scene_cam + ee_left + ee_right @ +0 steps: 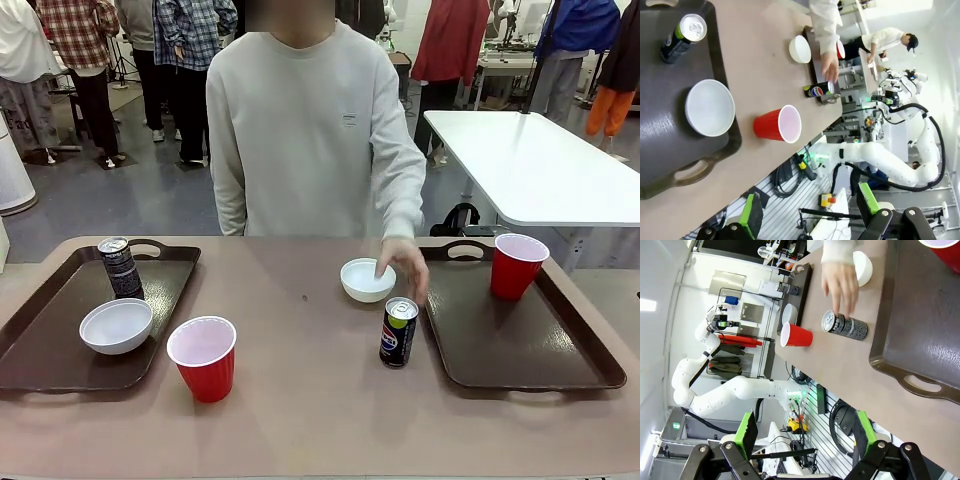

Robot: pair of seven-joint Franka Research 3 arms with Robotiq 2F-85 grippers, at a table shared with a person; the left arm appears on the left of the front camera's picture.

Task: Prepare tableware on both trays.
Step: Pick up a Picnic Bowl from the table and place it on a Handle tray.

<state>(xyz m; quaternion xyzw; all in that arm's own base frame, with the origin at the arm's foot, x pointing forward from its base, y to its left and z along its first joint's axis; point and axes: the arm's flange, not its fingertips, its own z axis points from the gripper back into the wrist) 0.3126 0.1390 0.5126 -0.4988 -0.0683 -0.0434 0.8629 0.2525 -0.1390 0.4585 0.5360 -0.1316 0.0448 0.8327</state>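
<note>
With left gripper [810,207] and right gripper [805,432] gaping empty, I feared reaching the blue can [399,333] might strike the person's hand [405,265].

- blue can [399,333]: round red, white and blue logo, lettering too small to read
- black can [120,268]: pale print (just a smear, honestly)
- sweater tag [349,119]: tiny, 0 legible words

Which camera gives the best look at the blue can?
The front view: the blue can stands unblocked, label facing the camera. The left wrist view shows it small and far; the right wrist view shows its top and side, sideways.
</note>
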